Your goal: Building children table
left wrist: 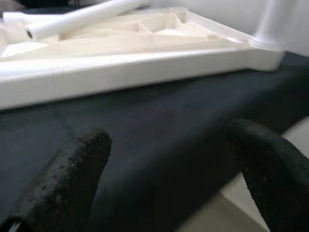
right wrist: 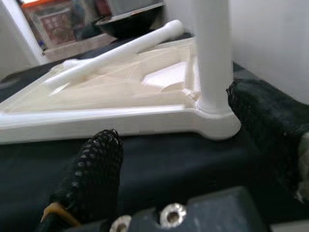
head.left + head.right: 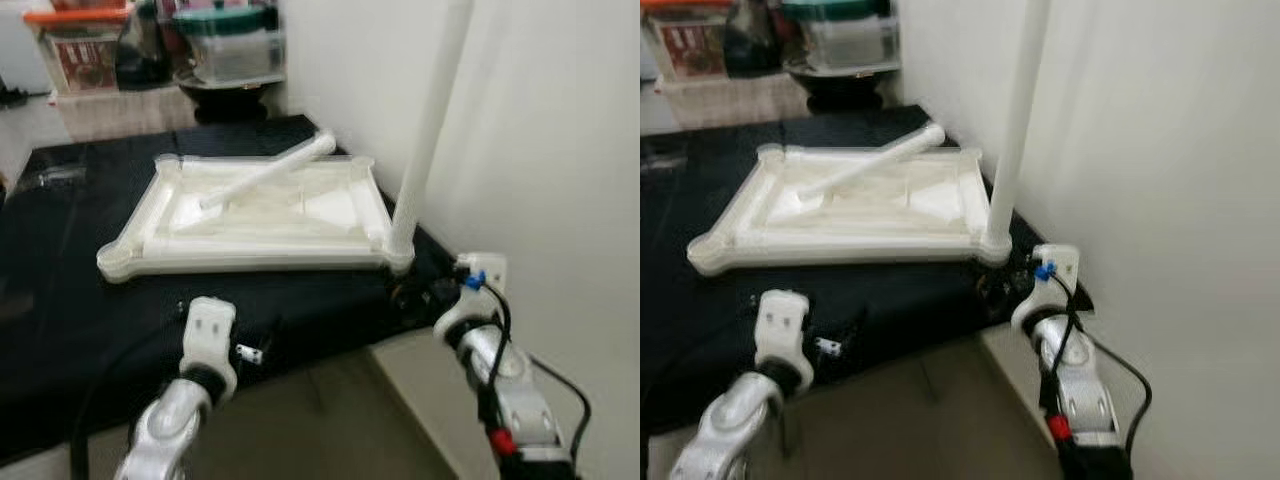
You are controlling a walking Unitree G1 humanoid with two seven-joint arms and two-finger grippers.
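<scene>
White parts on black cloth

The tabletop point(image 3: 250, 215) and both legs point(image 3: 428, 120) point(image 3: 270, 172) are plain white; the cloth point(image 3: 60, 290) is plain black; the gripper fingers point(image 2: 94, 174) are black with mesh texture.

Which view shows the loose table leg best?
Left eye view: the whole loose leg lies diagonally across the upturned tabletop. Right eye view matches it. The right wrist view shows most of it, the left wrist view just one stretch.

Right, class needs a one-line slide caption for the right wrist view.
Open right tool faces the upright leg in the tabletop corner.
</scene>
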